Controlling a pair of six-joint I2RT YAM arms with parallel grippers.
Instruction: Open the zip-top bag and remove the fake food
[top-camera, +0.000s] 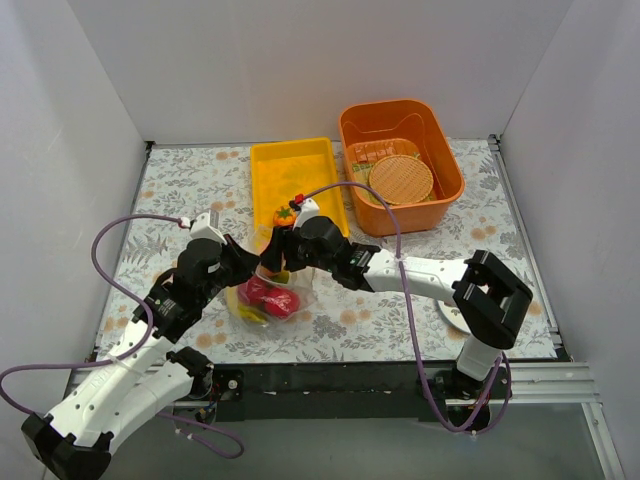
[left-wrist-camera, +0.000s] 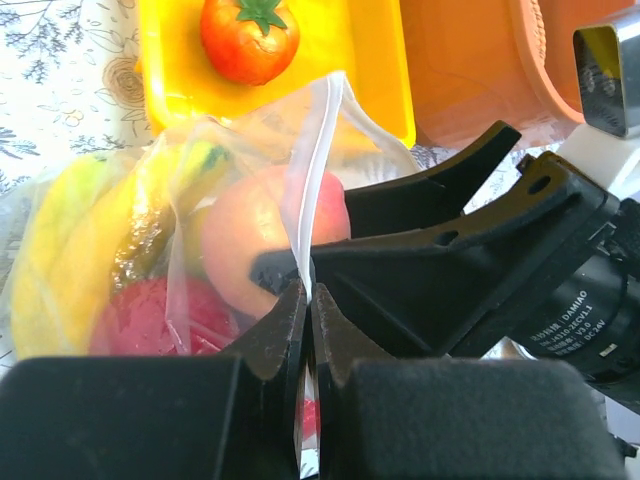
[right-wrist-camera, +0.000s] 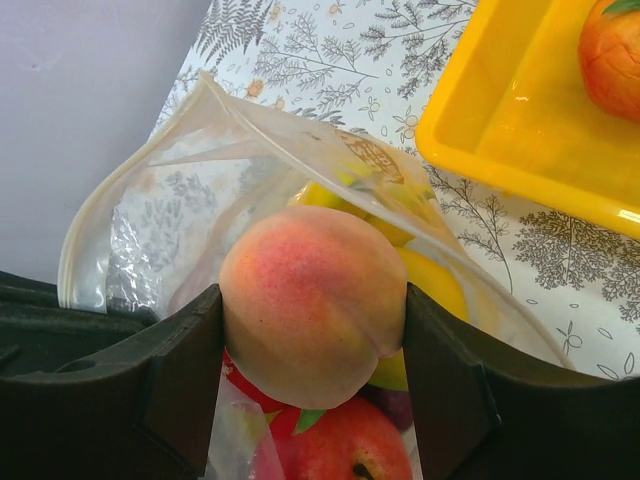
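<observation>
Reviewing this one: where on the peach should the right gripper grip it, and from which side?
Across the wide middle of the peach, a finger on each flank, entering through the open mouth of the bag: it sits topmost, and the left gripper pinches one lip aside.

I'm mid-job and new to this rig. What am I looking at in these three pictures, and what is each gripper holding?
Two robot arms are bolted at the table's near edge. The wide picture looks down from above and behind them. The other two come from a camera on each wrist. On the flowered table are a yellow tray with a toy tomato in it, an orange bin holding a woven disc, and the zip-top bag of fake food. In the left wrist view, the left gripper is pinched shut on the bag's edge. In the right wrist view, the right gripper clamps a toy peach at the bag's open mouth.
</observation>
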